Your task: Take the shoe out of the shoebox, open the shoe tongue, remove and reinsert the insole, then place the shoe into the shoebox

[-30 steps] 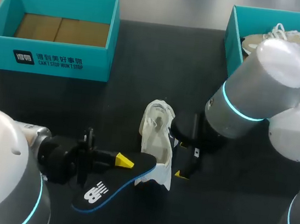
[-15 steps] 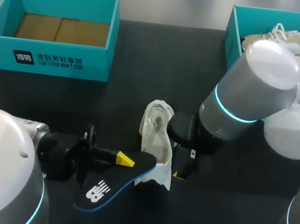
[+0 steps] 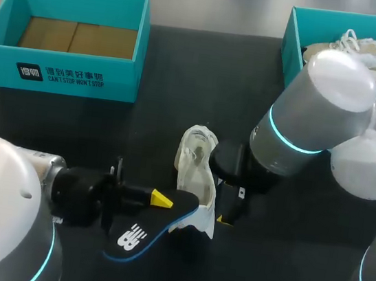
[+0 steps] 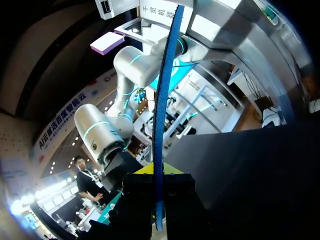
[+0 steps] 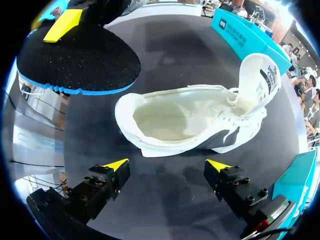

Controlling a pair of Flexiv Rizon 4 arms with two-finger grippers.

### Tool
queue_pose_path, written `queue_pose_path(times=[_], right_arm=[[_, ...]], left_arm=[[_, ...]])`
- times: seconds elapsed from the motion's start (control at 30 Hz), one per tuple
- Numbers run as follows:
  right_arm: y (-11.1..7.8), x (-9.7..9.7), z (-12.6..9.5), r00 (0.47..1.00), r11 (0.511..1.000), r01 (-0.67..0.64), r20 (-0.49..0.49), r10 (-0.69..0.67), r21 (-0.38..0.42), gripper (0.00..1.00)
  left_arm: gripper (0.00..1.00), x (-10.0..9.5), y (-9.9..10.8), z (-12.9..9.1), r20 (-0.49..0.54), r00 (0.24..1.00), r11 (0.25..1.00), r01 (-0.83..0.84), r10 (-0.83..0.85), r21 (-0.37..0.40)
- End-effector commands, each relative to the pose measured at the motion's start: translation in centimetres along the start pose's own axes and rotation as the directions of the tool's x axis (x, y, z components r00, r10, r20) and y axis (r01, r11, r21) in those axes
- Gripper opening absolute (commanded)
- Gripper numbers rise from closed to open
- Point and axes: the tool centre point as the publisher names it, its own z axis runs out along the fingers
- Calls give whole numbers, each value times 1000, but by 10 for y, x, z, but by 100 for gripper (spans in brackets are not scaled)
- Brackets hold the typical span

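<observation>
Left pincer is pinching the black, blue-edged insole by one end. The insole is out of the shoe, with its free end close to the shoe's heel; contact cannot be told. The white shoe lies mid-worktop between both pincers, tongue lifted. Right pincer is spread, just beside the shoe and not touching it. The teal shoebox sits far left, well apart. A second teal box far right holds another shoe.
</observation>
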Motion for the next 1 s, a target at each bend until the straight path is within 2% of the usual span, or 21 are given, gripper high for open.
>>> queue_pose_path(times=[0.03,0.23,1.0], right_arm=[[0,1,1,1000,1000,0,1,0,1,100],[0,1,1,1000,1000,0,1,0,1,100],[0,1,1,1000,1000,0,1,0,1,100]], left_arm=[[0,-1,7,9,6,1000,1000,11,-11,-3],[0,2,16,11,27,998,998,55,-55,-23],[0,5,32,23,50,997,996,64,-61,-63]])
